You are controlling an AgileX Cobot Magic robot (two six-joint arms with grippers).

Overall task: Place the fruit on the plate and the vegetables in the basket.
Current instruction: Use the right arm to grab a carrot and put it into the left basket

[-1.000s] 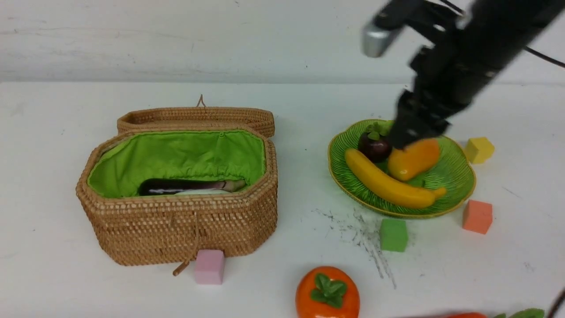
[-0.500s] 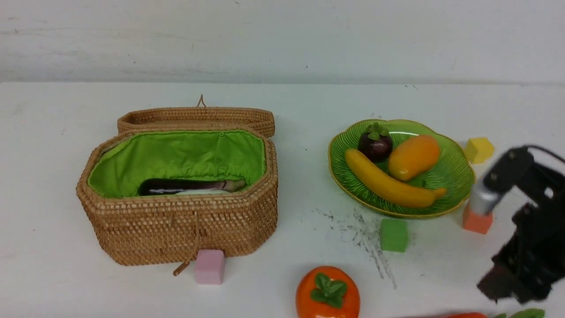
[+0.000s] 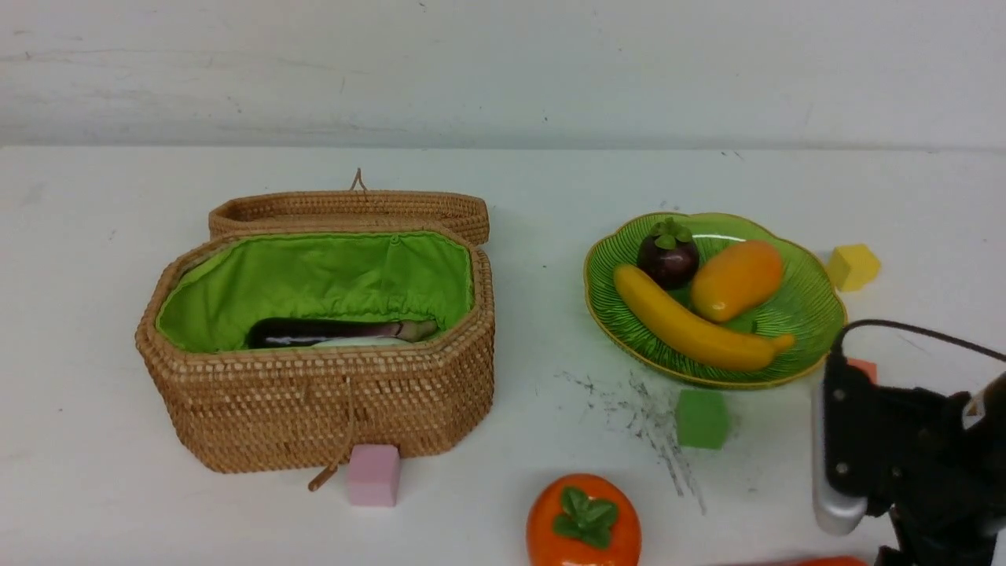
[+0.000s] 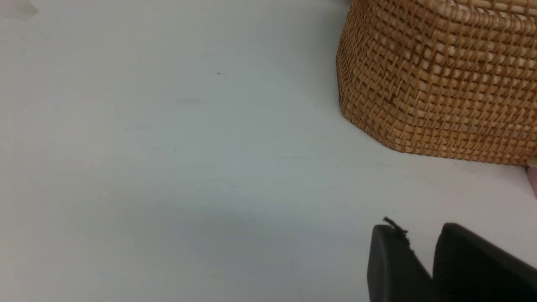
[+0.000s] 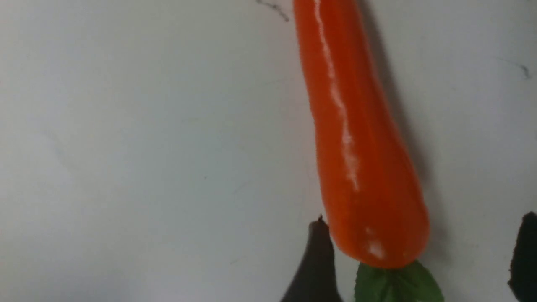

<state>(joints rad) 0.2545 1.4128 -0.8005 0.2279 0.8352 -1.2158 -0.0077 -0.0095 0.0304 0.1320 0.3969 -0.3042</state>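
Observation:
The open wicker basket [image 3: 314, 393] holds the purple eggplant [image 3: 330, 332], with a sliver of the white radish [image 3: 357, 342] beside it. The green plate [image 3: 813, 314] holds the banana [image 3: 692, 324], the mangosteen [image 3: 668, 258] and the mango [image 3: 736, 279]. The persimmon [image 3: 583, 523] sits at the table's front edge. The long red-orange vegetable [image 5: 356, 147] lies on the table, and its leafy end [image 5: 396, 285] lies between the spread fingers of my right gripper [image 5: 419, 260], which is open and empty. My left gripper [image 4: 419, 228] is partly open and empty, low over the table near the basket's corner [image 4: 419, 84].
Foam cubes lie around: pink [image 3: 372, 474] at the basket's front, green [image 3: 700, 418] in front of the plate, yellow [image 3: 853, 266] to its right, and orange [image 3: 864, 368] half hidden behind my right arm [image 3: 904, 464]. The basket's lid [image 3: 350, 208] lies open behind it.
My right arm left the mango on the plate. It swung from above the plate down to the front right, over the red-orange vegetable. Nothing else moved.

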